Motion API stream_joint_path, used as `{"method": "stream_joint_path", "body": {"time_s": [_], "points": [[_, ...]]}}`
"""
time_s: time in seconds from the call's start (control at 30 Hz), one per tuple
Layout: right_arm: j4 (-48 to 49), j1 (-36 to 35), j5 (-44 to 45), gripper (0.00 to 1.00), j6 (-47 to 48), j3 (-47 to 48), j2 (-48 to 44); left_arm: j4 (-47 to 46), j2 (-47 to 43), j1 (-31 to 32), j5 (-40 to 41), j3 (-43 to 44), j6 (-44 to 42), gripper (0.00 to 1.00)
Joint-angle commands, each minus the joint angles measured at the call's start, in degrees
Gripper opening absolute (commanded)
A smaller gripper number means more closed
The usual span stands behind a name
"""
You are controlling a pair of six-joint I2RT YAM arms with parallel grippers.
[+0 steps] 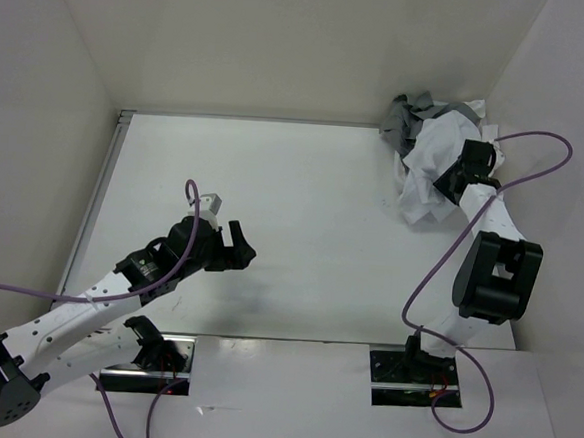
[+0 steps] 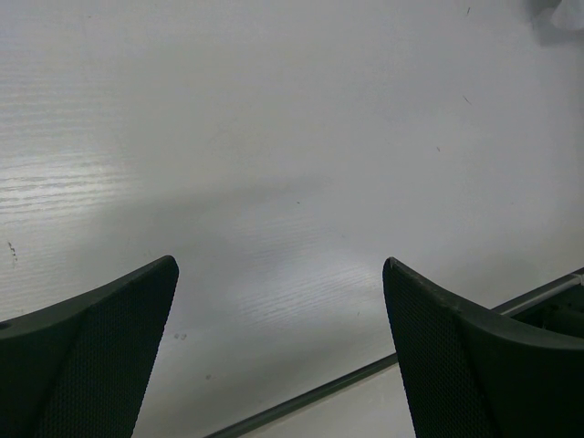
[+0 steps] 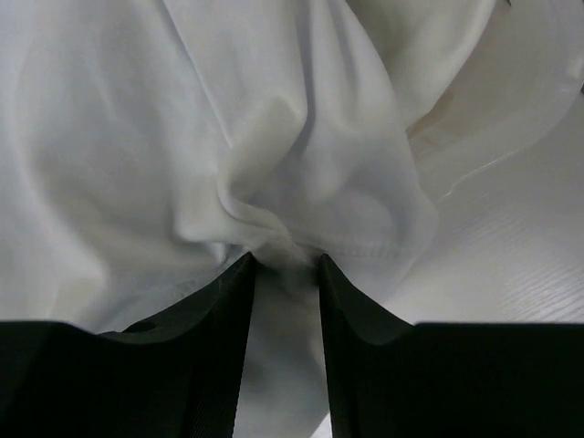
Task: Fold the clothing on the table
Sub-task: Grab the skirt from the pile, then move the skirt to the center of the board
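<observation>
1. Right gripper is pinching the clothing: a bunched fold sits squeezed between its narrow-set fingers.
2. The rest of the white cloth spreads crumpled ahead of those fingertips and out to both sides, with bare table showing at the hand's right.
3. From above, the clothing lies heaped under and around this hand, with a grey garment touching it just beyond.
4. Left gripper is spread wide, nothing between its fingers, only bare table beneath.
5. The clothing is well apart from that hand, far ahead to its right.
</observation>
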State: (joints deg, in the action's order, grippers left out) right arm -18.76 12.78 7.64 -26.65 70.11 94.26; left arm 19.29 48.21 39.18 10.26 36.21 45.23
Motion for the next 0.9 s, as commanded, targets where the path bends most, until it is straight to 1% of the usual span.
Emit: {"method": "stream_joint_path", "body": {"time_s": [0.0, 0.03, 0.1, 0.13, 0.17, 0.23, 0.3, 0.33, 0.37, 0.4, 0.5, 0.57, 0.63, 0.7, 0.73, 0.8, 0.83, 0.87], "points": [[2.49, 0.32, 1.33, 0.36, 0.46, 2.40, 1.10, -1.18, -0.83, -0.24, -0.24, -0.26, -0.23, 0.99], [3.20, 0.32, 1.33, 0.36, 0.46, 1.88, 1.10, -1.18, -0.83, -0.24, -0.24, -0.26, -0.23, 0.99], [4.52, 0.32, -0.60, 0.26, 0.46, 1.88, 1.72, -1.18, -0.83, -0.24, -0.24, -0.26, -0.23, 0.99], [5.05, 0.32, -2.35, 0.06, 0.46, 1.88, 1.72, -1.18, -0.83, -0.24, -0.24, -0.26, -0.23, 0.99], [5.05, 0.32, -3.06, 0.00, 0.46, 1.88, 1.72, -1.18, -0.83, -0.24, -0.24, -0.26, -0.23, 0.99], [5.05, -0.81, -4.29, 0.00, 0.46, 1.88, -0.38, -1.18, -0.83, -0.24, -0.24, -0.26, -0.23, 0.99], [5.05, -2.40, -4.30, 0.00, 1.08, 1.88, -6.26, -1.18, -1.36, -0.24, -0.24, -0.26, -0.23, 0.99], [2.96, -4.14, -3.78, 0.00, 1.08, 1.88, -10.28, -1.79, -1.36, -0.24, -0.24, -0.26, -0.23, 0.99], [2.25, -5.03, -3.77, 0.00, 1.08, 2.40, -10.32, -1.80, -1.36, -0.24, -0.94, -0.26, -0.23, 0.99], [1.20, -5.91, -3.16, 0.00, 1.08, 3.71, -14.06, -1.80, -1.36, -0.24, -0.95, -0.26, -0.23, 0.99], [-4.41, -8.90, -2.45, 0.00, 1.69, 8.44, -20.22, -2.33, -0.74, -0.24, -2.17, -0.26, -0.23, 0.99], [-6.19, -10.48, -2.98, 0.00, 2.22, 10.74, -22.97, -2.85, -0.13, -0.24, -2.70, -0.26, -0.76, 0.99], [-8.39, -11.27, -5.61, 0.00, 2.83, 14.34, -26.39, -2.85, 0.40, -0.24, -3.23, 0.26, -0.76, 0.99], [-9.70, -11.28, -8.94, 0.00, 2.84, 18.20, -27.63, -3.47, 0.40, -0.24, -3.23, 0.27, -0.76, 0.99], [-10.32, -11.98, -13.48, 0.00, 3.53, 19.44, -28.16, -4.08, 0.40, -0.24, -3.75, 0.27, -0.76, 0.99], [-10.33, -11.98, -18.95, 0.00, 3.54, 21.81, -28.87, -4.61, 0.93, -0.24, -4.98, 0.27, -1.28, 0.99], [-10.33, -11.98, -23.85, 0.00, 3.54, 22.70, -28.87, -5.13, 0.93, -0.24, -5.60, 0.27, -1.29, 0.99], [-10.85, -11.98, -25.90, 0.00, 2.32, 23.58, -28.35, -5.83, 0.93, -0.24, -6.82, 0.27, -1.29, 0.99]]}}
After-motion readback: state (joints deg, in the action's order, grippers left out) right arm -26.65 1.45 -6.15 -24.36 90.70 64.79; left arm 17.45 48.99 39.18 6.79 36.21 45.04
